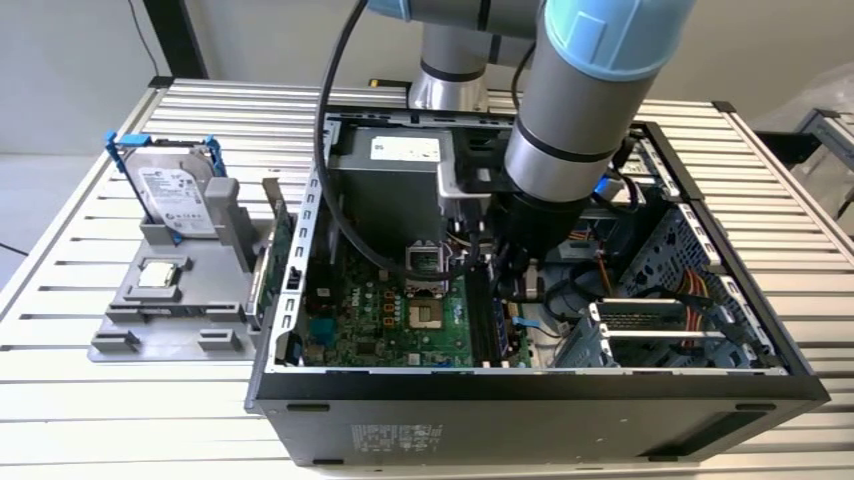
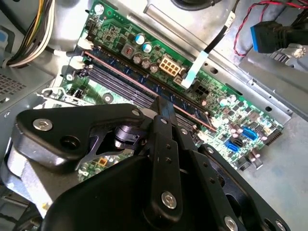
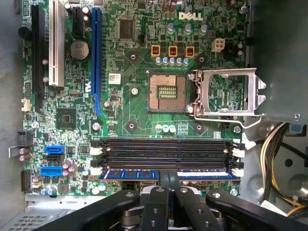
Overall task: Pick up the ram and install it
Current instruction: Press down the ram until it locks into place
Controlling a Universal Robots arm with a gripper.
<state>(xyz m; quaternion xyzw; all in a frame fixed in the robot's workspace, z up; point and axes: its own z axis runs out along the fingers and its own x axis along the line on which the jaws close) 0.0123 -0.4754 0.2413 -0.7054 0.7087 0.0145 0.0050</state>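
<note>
In the first wrist view the hand [image 3: 168,185] covers the middle of the ram [image 3: 130,173], and whether the stick sits fully in its slot cannot be told. The arm [image 1: 574,110] hides the hand in the exterior view.

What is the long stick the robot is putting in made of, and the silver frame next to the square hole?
The ram looks like thin blue circuit board, probably fiberglass, with a white label. The silver frame looks like bare shiny metal, likely steel, since it glints. The fingers look like matte black metal or plastic.
</note>
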